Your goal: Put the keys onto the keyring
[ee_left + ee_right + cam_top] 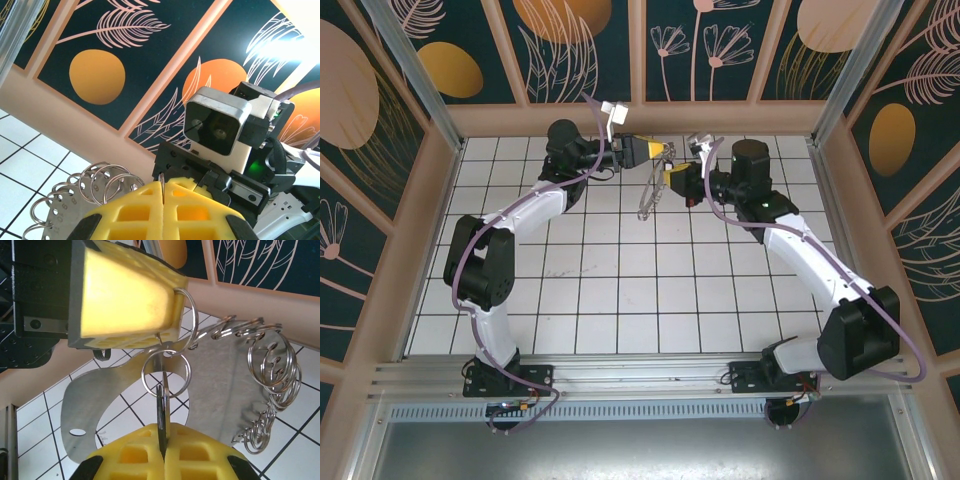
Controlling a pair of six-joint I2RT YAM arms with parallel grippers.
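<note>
Right wrist: right gripper (164, 440) clamps thin dark key (161, 407); at twelve o'clock, left gripper (176, 315) pinches silver ring-fringed keyring (220, 380).

The keyring (220, 375) is a flat plate of dull grey metal, and the wire rings (272, 367) along its edge are bright and shiny. The key (161, 412) beside the keyring looks like dark metal, and the tiles (297, 450) under it are white and glossy.

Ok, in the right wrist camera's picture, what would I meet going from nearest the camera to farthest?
right gripper, shut → key pinched edge-on in it → split ring at the key's tip → left gripper, shut. The keyring and its flat plate spread alongside, so it has no clear place in the order.
</note>
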